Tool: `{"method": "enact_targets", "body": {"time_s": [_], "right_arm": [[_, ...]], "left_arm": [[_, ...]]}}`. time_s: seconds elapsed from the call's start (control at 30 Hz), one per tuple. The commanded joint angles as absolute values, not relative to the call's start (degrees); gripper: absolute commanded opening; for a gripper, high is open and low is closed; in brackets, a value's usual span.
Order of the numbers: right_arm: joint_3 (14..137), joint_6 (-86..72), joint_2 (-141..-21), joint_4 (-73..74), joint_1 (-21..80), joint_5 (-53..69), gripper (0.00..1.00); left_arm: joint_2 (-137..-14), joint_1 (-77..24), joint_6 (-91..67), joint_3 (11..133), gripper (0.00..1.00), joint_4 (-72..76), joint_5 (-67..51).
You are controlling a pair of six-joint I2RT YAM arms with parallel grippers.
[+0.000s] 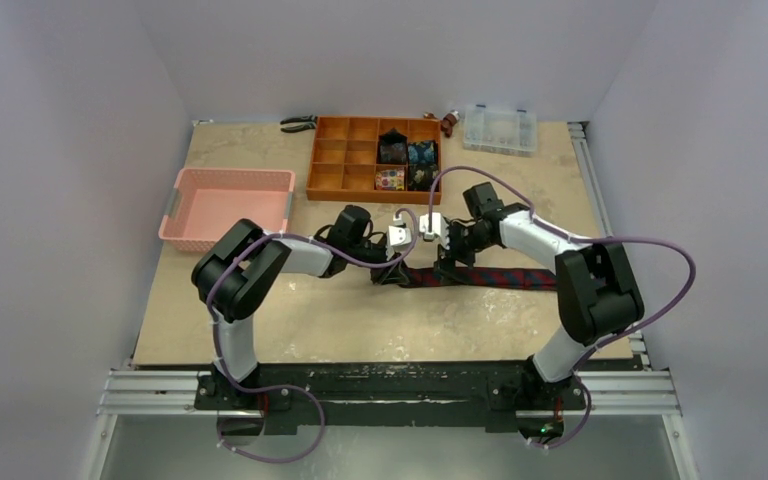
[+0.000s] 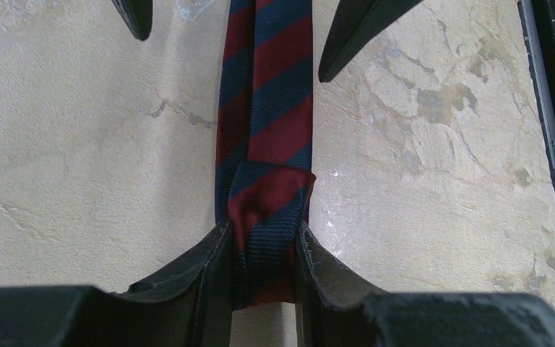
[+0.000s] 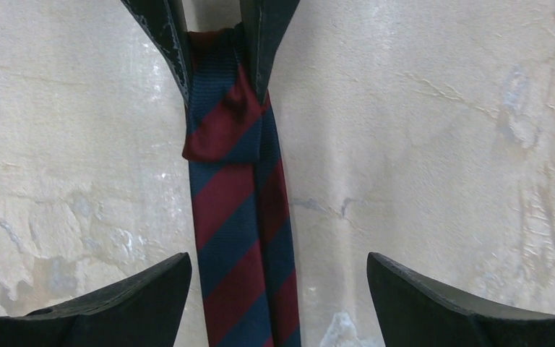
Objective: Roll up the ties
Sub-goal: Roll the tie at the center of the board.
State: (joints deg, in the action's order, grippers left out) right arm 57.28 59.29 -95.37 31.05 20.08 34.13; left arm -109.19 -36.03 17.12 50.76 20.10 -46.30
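Note:
A dark navy tie [image 1: 500, 278] with red diagonal stripes lies flat across the middle of the table. Its narrow end is folded over into a small loop [image 2: 267, 206]. My left gripper [image 2: 264, 253] is shut on that loop, one finger pressed on each side. My right gripper [image 3: 278, 264] faces it and stands open low over the tie [image 3: 238, 246], a fingertip [image 3: 152, 289] on either side and neither touching the fabric. In the top view the left gripper [image 1: 392, 275] and the right gripper [image 1: 450, 272] are close together. Small rolled ties [image 1: 405, 160] fill some compartments of the orange organizer.
The orange compartment tray [image 1: 340, 160] stands at the back centre. A pink basket [image 1: 228, 205] sits back left. Pliers [image 1: 298, 124] and a clear plastic box [image 1: 500, 128] lie along the far edge. Purple cables loop over both arms.

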Motion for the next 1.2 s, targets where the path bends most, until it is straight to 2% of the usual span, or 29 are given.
{"method": "enact_targets", "body": {"time_s": [0.0, 0.27, 0.5, 0.8, 1.0, 1.17], "right_arm": [[57.1, 65.0, -95.0, 33.4, 19.3, 33.7, 0.90], [58.5, 66.8, -99.7, 36.0, 20.1, 32.9, 0.80], [61.8, 67.1, -103.5, 39.4, 20.2, 32.4, 0.50], [62.7, 69.8, -104.0, 43.2, 20.2, 32.1, 0.29], [62.5, 72.7, -103.3, 46.9, 20.2, 31.8, 0.23], [62.0, 72.9, -102.9, 47.4, 20.2, 31.4, 0.21]], "left_arm": [[-111.1, -35.4, 16.6, 49.6, 0.00, 18.5, -44.2], [-111.1, -34.6, 14.3, 49.1, 0.00, 20.1, -44.0], [-109.4, -34.2, 11.3, 46.1, 0.00, 27.6, -44.9], [-103.7, -33.6, 3.9, 42.9, 0.00, 38.7, -46.8], [-102.0, -33.6, 4.4, 41.9, 0.00, 39.8, -46.8], [-102.6, -34.5, 14.2, 40.8, 0.00, 32.4, -43.0]]}}
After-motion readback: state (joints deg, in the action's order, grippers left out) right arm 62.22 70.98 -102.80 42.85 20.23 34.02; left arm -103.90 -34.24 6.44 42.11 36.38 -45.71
